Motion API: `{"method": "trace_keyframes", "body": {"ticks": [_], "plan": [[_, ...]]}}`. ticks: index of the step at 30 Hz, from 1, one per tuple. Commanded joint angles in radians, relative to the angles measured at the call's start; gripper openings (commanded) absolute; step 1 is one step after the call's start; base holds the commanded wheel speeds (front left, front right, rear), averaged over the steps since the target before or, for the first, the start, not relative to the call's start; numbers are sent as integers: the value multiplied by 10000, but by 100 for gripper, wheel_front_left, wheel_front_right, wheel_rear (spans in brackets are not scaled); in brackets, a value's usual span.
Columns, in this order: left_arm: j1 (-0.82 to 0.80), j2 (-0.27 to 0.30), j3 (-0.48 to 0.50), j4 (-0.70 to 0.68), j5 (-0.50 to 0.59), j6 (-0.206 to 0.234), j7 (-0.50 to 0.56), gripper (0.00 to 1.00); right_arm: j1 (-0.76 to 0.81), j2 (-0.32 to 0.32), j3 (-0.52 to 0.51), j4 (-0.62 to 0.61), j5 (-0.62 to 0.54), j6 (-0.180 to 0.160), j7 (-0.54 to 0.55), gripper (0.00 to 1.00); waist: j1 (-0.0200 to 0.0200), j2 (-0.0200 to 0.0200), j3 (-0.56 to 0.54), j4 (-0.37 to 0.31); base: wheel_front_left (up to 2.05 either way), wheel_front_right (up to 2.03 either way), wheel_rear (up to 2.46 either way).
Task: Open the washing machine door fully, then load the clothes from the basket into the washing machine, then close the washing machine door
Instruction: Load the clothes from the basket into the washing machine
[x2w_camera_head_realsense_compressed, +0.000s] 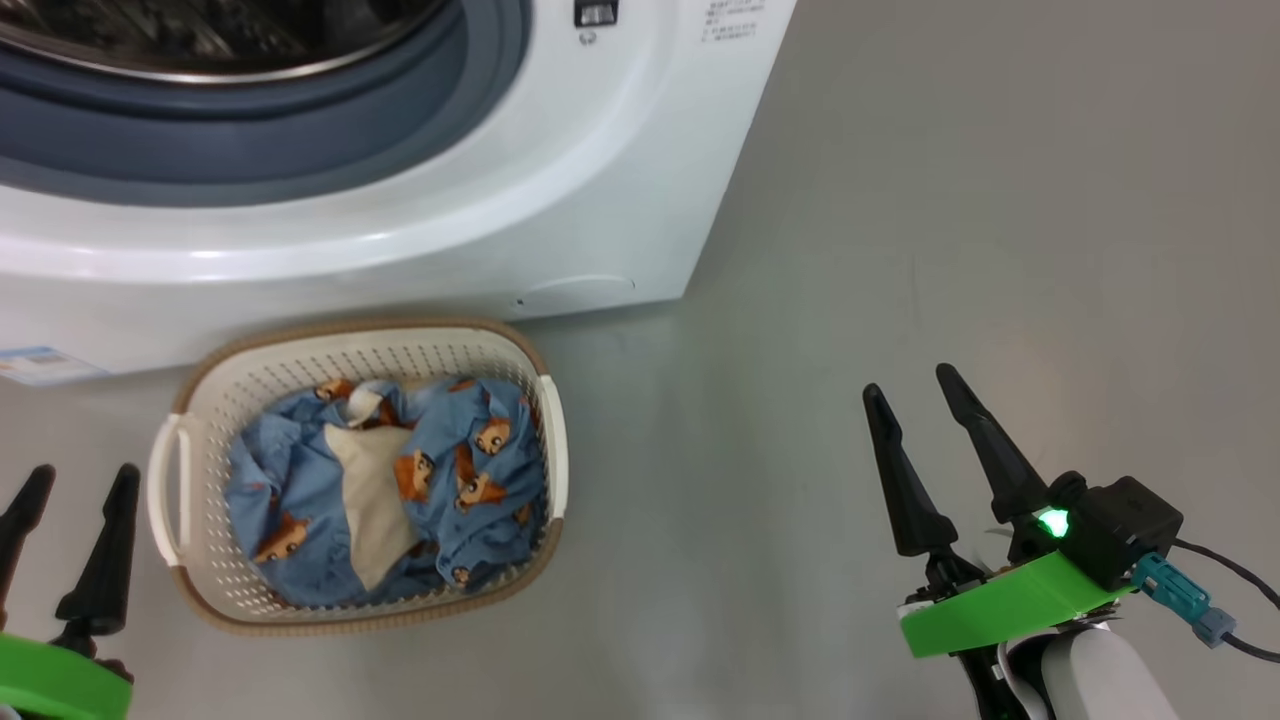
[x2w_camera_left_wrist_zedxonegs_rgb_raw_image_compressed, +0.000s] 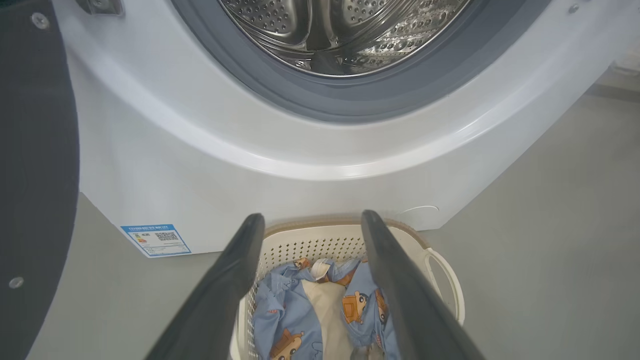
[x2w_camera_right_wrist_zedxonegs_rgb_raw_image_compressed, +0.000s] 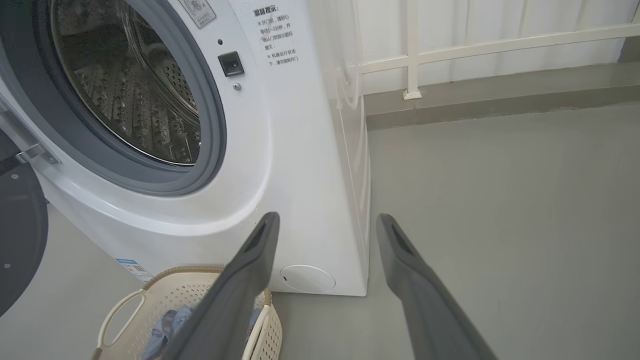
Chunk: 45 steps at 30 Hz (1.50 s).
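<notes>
left claw (x2w_camera_head_realsense_compressed: 85, 472) spread wide, empty, beside basket (x2w_camera_head_realsense_compressed: 370, 328) | right claw (x2w_camera_head_realsense_compressed: 908, 382) likewise, above floor (x2w_camera_head_realsense_compressed: 950, 200) | we see clothes (x2w_camera_head_realsense_compressed: 480, 470) heaped in basket before washing machine (x2w_camera_head_realsense_compressed: 560, 200) | washing machine door (x2w_camera_left_wrist_zedxonegs_rgb_raw_image_compressed: 35, 175) swung open, mostly cropped; lower garments hidden from us

A plain grey floor (x2w_camera_head_realsense_compressed: 950, 200) runs back to a low kerb (x2w_camera_right_wrist_zedxonegs_rgb_raw_image_compressed: 500, 97) under a white railing (x2w_camera_right_wrist_zedxonegs_rgb_raw_image_compressed: 411, 60).

The basket (x2w_camera_head_realsense_compressed: 300, 368) sits on the floor (x2w_camera_head_realsense_compressed: 900, 250) just before the washing machine (x2w_camera_head_realsense_compressed: 600, 180), clothes (x2w_camera_head_realsense_compressed: 300, 490) inside; the washing machine door (x2w_camera_left_wrist_zedxonegs_rgb_raw_image_compressed: 35, 150) stands left.
</notes>
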Motion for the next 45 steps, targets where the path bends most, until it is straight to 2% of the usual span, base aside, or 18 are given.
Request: {"method": "trace_keyframes", "body": {"ticks": [1,15,24,45], "plan": [[-488,554,262,-29,-65,-25,-65,100,-130,40,312,-324,132,16,-120,100,1,-1,538,-186,0,0,0],[-1739,1482,-1042,813,-332,-25,-65,100,-371,41,597,-943,451,16,-120,100,1,-1,2240,-663,0,0,0],[-2699,1884,-2027,1363,-534,-25,-65,100,-552,41,815,-1300,649,16,-120,100,1,-1,3142,-984,0,0,0],[-5151,1980,-4927,4072,-1444,-25,-65,100,-424,41,1273,-1937,968,16,-120,100,1,-1,4306,-1913,0,0,0]]}}
